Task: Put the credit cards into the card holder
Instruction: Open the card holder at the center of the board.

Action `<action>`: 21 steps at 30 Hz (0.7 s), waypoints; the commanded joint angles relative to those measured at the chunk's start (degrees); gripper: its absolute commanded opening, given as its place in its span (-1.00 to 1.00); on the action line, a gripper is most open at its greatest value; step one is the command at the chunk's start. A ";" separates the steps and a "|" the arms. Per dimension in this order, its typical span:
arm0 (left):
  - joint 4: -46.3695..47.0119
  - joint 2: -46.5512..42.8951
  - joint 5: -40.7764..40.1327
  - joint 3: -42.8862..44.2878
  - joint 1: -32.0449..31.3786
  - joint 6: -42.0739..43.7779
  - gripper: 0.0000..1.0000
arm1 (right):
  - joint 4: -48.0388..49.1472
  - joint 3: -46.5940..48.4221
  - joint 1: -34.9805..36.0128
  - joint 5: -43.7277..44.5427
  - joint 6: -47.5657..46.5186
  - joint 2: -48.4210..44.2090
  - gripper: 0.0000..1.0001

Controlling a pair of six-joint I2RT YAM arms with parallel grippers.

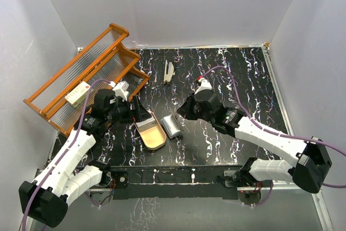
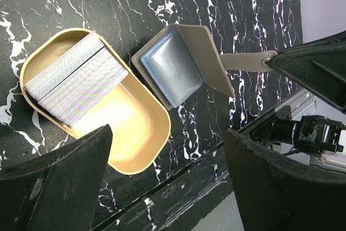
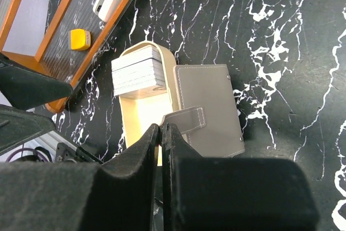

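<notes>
Item: credit cards, one stack, lying at one end of the tan oval tray on the bench.
Item: card holder, just beside the tray, cover raised.
My right hand: clamped on its strap.
My left hand: spread wide above the tray, holding nothing.

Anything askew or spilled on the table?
Nothing spilled. One oddity: the card holder has its cover half lifted, held up by its strap in the right gripper. The credit cards sit stacked in the tray beside it.
</notes>
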 commanded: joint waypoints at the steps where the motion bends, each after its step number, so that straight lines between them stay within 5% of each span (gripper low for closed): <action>1: -0.53 0.72 2.21 1.37 -0.42 -1.03 0.63 | 3.01 0.19 0.18 4.40 0.75 -3.37 -1.00; 8: 0.47 2.96 1.19 2.78 -1.81 -1.64 0.58 | -2.83 -4.58 -1.61 13.26 -2.59 -2.50 -1.00; 21: 2.86 12.00 -7.29 6.77 -11.15 -3.79 0.53 | -7.37 -9.61 -16.62 9.53 -8.26 -4.23 -1.00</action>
